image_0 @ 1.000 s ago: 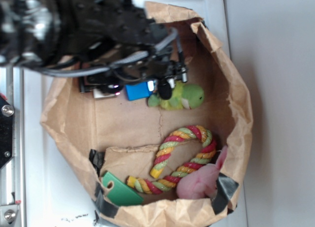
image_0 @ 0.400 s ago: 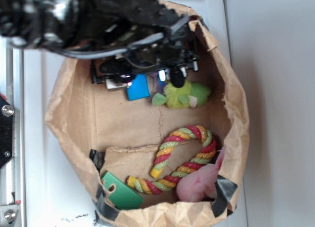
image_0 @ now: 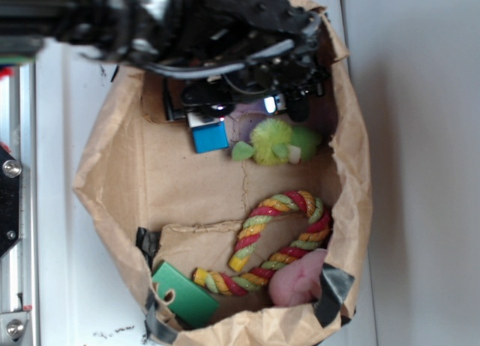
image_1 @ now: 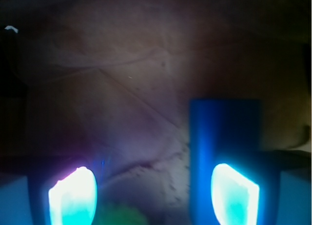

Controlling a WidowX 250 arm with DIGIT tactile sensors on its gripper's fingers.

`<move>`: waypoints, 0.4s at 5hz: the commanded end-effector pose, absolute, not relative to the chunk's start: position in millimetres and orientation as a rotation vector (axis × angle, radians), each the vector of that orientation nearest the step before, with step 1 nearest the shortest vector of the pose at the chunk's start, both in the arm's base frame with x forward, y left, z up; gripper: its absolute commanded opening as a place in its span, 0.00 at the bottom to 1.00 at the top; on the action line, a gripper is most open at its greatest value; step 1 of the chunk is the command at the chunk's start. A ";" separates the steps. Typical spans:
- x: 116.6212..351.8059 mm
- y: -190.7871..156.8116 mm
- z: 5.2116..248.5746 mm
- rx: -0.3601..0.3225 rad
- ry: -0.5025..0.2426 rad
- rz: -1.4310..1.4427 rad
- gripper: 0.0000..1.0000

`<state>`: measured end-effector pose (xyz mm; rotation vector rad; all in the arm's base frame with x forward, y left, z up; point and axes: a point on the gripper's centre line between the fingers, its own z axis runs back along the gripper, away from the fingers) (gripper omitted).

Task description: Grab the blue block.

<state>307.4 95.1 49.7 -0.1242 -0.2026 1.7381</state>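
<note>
The blue block (image_0: 208,134) lies flat on the floor of the paper bag (image_0: 112,181), near its upper wall. My gripper (image_0: 251,117) hangs open just right of it, low in the bag, with the black arm covering the bag's top. In the wrist view the two glowing fingertips (image_1: 73,195) stand far apart over bare brown paper. There the blue block (image_1: 224,137) lies behind and beside the right fingertip, not between the two. The yellow-green fuzzy toy (image_0: 277,143) sits right of the block, just below the gripper.
A red, yellow and green rope ring (image_0: 281,237) lies lower in the bag. A pink soft toy (image_0: 296,282) and a flat green notched piece (image_0: 184,295) sit at the bottom edge. The bag's crumpled walls stand on all sides.
The arm has moved right and toward the bag's upper wall. The fuzzy toy was pushed right and turned. The blue block has stayed almost where it was.
</note>
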 end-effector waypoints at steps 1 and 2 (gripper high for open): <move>273.2 94.1 65.3 -0.158 -0.265 1.694 1.00; 263.2 92.6 69.0 -0.166 -0.260 1.677 1.00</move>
